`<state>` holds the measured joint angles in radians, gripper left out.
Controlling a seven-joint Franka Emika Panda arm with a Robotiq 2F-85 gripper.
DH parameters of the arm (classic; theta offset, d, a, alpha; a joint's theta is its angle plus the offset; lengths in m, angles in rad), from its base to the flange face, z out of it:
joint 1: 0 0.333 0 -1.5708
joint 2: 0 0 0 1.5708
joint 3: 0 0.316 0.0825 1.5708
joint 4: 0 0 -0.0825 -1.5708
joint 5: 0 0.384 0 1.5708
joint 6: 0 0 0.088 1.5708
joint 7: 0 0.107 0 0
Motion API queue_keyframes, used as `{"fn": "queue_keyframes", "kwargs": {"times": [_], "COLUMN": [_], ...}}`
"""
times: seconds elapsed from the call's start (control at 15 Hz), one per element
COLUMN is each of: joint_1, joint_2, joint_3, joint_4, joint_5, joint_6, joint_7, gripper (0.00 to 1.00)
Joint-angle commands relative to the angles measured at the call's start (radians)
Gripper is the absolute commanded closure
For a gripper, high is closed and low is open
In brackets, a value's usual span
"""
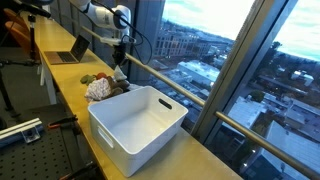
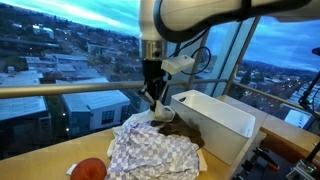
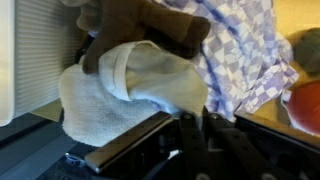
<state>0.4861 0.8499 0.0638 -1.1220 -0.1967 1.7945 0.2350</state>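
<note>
Gripper point(image 2: 154, 100): jaws were closed, low over the cloth pile.
White towel point(image 3: 130, 92): lay right at the jaw tips; whether it was pinched, unclear.
Beside it: brown cloth point(image 3: 150, 25), checkered cloth point(image 2: 150, 152), white bin point(image 1: 135, 128).

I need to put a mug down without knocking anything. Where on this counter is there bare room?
Bare counter lies between the laptop and the cloth pile; the white bin also shows a bare floor. It is crowded where the claw hangs over the pile, next to the bin, with a red thing beside the cloths.
</note>
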Motion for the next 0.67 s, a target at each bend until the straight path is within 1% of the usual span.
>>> {"fn": "queue_keyframes", "kwargs": {"times": [0.0,0.13,0.2,0.27,0.47,0.6], "joint_1": [0.040,0.058,0.064,0.067,0.071,0.070], "joint_2": [0.102,0.133,0.150,0.158,0.159,0.154], "joint_3": [0.012,0.012,0.010,0.009,-0.001,-0.004], "joint_4": [0.099,0.109,0.116,0.118,0.112,0.113], "joint_5": [-0.020,-0.018,-0.018,-0.014,-0.005,-0.006], "joint_6": [-0.059,-0.066,-0.070,-0.073,-0.078,-0.081], "joint_7": [0.001,-0.004,-0.004,-0.005,-0.012,-0.012], "gripper": [0.98,0.98,0.69,0.68,0.48,0.33]}}
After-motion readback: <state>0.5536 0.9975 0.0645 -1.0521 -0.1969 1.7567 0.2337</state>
